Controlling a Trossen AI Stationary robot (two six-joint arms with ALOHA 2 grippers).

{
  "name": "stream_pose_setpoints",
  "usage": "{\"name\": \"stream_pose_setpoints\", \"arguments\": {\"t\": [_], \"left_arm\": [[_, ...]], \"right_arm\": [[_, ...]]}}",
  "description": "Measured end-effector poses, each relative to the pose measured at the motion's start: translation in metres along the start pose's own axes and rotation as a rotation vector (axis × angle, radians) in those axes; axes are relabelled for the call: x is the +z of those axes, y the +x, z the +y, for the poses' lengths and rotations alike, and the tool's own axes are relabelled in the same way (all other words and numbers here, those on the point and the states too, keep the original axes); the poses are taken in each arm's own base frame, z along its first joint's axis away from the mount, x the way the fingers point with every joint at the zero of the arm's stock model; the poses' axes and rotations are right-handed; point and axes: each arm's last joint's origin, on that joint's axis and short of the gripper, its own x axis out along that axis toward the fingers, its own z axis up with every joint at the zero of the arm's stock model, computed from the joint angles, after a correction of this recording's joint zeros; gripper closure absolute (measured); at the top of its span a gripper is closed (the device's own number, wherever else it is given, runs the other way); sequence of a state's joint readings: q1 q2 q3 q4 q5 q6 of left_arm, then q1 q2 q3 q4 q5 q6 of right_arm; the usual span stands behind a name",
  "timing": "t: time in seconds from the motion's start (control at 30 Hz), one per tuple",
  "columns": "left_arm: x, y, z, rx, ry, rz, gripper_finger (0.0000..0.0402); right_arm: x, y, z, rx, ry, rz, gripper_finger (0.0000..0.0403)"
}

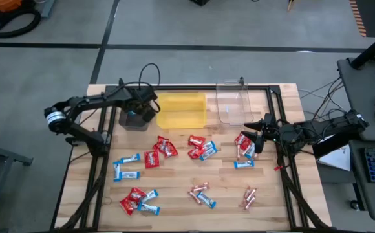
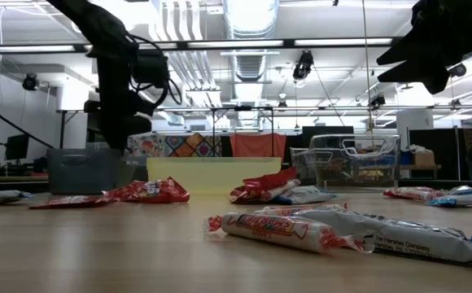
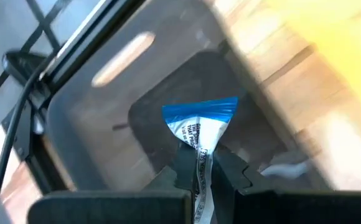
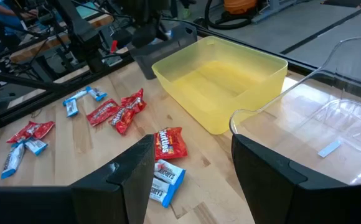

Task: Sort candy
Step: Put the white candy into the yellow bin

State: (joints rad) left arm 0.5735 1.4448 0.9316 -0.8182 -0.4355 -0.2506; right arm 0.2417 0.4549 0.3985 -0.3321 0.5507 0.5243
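Note:
My left gripper (image 3: 200, 171) hangs over the dark bin (image 1: 134, 119) at the table's far left, shut on a blue-and-white candy bar (image 3: 199, 124). Many more candies lie loose on the wooden table: red packets (image 1: 165, 147), blue-and-white bars (image 1: 127, 172) and slim pink sticks (image 1: 199, 189). My right gripper (image 4: 193, 168) waits open at the table's right side, beside a small heap of candies (image 1: 244, 144), with nothing between its fingers. My left gripper pinches the bar's white part (image 3: 200, 152) between its two fingers. The bar's blue crimped end (image 3: 200, 109) sticks out past the fingertips. The fingers slant steeply down from above into the dark bin's opening. The bar is lifted clear, above the bin's floor (image 3: 168, 81).
Along the far edge the dark bin is followed by a yellow bin (image 1: 182, 110) and a clear bin (image 1: 234, 105). Black frame rails (image 1: 97, 175) run along the table's left and right sides. A black cable (image 1: 150, 72) loops above the left arm.

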Motion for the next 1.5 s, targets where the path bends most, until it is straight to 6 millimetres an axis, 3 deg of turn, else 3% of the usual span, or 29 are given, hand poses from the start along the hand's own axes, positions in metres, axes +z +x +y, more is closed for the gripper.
{"name": "stream_pose_setpoints", "arguments": {"t": [0.2, 0.37, 0.57, 0.73, 0.93, 1.23, 1.4, 1.5], "left_arm": [[0.011, -0.021, -0.013, -0.083, 0.049, -0.163, 0.04], [0.034, -0.037, -0.038, -0.353, 0.128, -0.476, 0.04], [0.053, -0.026, -0.057, -0.385, 0.24, -0.645, 0.04], [0.057, -0.007, -0.069, -0.32, 0.476, -0.563, 0.04], [0.081, 0.005, -0.076, -0.27, 0.662, -0.453, 0.0385], [0.105, 0.012, -0.075, -0.331, 0.728, -0.236, 0.0303], [0.106, 0.01, -0.074, -0.332, 0.731, -0.229, 0.0268], [0.102, -0.002, -0.07, -0.345, 0.685, -0.222, 0.0262]], "right_arm": [[0.0, 0.0, 0.0, 0.0, 0.0, 0.0, 0.02], [0.0, 0.0, 0.0, 0.0, 0.0, 0.0, 0.02], [0.0, 0.0, 0.0, 0.001, 0.024, 0.001, 0.02], [0.0, 0.0, 0.0, 0.001, 0.051, 0.002, 0.02], [0.0, 0.0, 0.0, 0.003, 0.054, 0.003, 0.02], [0.0, 0.0, 0.0, 0.008, 0.066, 0.006, 0.02], [0.0, 0.0, 0.0, 0.009, 0.062, 0.006, 0.02], [0.0, 0.0, 0.0, 0.009, 0.061, 0.006, 0.02]]}}
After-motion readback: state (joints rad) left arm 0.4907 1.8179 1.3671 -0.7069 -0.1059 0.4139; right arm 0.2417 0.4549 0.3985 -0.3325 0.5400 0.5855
